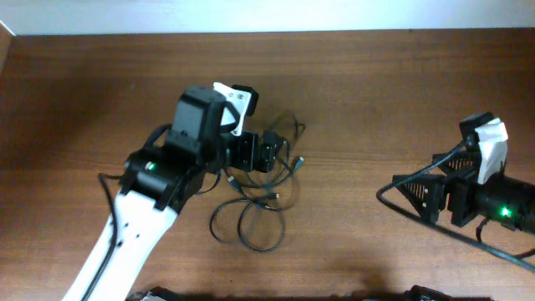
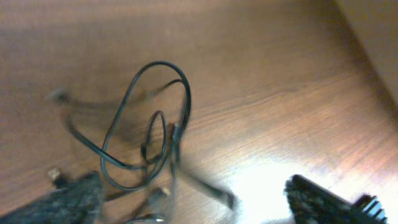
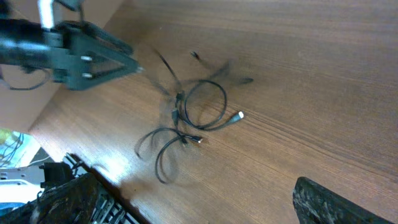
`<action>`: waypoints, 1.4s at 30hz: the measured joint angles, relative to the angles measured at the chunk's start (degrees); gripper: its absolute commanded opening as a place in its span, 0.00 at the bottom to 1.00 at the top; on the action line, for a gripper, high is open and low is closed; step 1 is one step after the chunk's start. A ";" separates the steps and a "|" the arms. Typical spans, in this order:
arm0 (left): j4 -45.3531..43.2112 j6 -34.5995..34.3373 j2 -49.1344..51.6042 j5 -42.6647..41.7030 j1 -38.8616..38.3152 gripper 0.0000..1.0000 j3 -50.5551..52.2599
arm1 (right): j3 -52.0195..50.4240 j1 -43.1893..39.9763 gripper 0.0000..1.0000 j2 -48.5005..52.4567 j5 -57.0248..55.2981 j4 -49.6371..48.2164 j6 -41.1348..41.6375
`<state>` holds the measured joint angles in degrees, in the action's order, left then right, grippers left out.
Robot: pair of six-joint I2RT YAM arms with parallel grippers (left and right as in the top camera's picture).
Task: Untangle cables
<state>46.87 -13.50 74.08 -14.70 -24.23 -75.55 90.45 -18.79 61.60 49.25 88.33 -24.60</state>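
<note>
The brown wooden worktop [image 1: 393, 92] fills the overhead view. The white left arm [image 1: 125, 234] slants in from the lower left edge and ends near the middle of the surface. The right arm [image 1: 501, 201], dark with a white block on top, sits at the right edge.

The left end effector [image 1: 267, 152] hangs over the upper part of the tangle. In its own wrist view its two fingers [image 2: 68, 199] stand far apart at the bottom corners, released and grasping nothing. The right end effector [image 1: 414, 192] points left, well apart from the tangle. Its fingers [image 3: 336, 205] are likewise spread wide in its wrist view, released and empty.

The cables [image 1: 255, 219] lie on the worktop near its middle, partly under the left end effector and mostly just in front of it. They are thin black cords in several overlapping loops: two rounded loops low in the overhead view, with looser strands running up past the end effector. From the left wrist, a tall loop crosses a smaller one, and several strands are blurred.

One light-tipped plug [image 3: 239, 115] rests at the edge of the largest loop. A second small plug [image 3: 199, 140] lies where the loops cross.
</note>
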 measured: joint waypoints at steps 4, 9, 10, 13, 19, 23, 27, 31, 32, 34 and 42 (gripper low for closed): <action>1.03 0.00 2.95 0.20 0.00 0.99 0.00 | 0.00 0.00 0.99 0.11 -1.38 1.40 0.26; 6.10 0.02 1.44 5.38 0.00 0.99 0.00 | -0.02 0.00 0.99 2.69 -1.88 3.28 0.39; 7.82 0.00 0.92 7.23 0.00 0.99 0.00 | 0.00 0.00 0.99 3.30 -2.19 4.33 0.44; 10.84 0.00 -1.88 12.46 0.00 0.99 0.00 | 0.00 0.02 0.99 6.75 -2.91 5.90 0.42; 13.00 -0.02 -7.32 18.47 1.92 0.99 0.00 | 0.00 0.76 0.99 12.79 -3.02 7.26 0.46; 15.82 -0.04 -7.67 19.04 7.41 0.99 0.00 | -0.02 6.36 0.99 16.79 -0.22 6.78 0.46; 15.98 -0.04 -7.67 15.76 13.77 0.99 0.00 | -0.04 13.70 0.99 21.97 0.79 4.42 0.44; 16.52 -0.02 -7.67 16.06 17.49 0.99 0.00 | -0.35 21.62 0.99 28.33 0.94 -3.39 2.40; 16.90 -0.02 -7.65 16.94 17.68 0.99 0.00 | -0.39 23.45 0.99 30.08 0.57 -5.81 4.28; 17.25 -0.04 -7.48 18.18 17.90 0.99 0.00 | -0.50 27.50 0.99 34.25 -1.99 -11.87 11.17; 17.75 -0.04 -4.81 18.62 17.88 0.99 -0.02 | -0.68 46.01 0.99 39.74 -28.02 -29.11 37.03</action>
<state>64.62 -13.54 69.28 3.92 -6.35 -75.57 89.78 27.22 101.34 21.23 59.22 12.43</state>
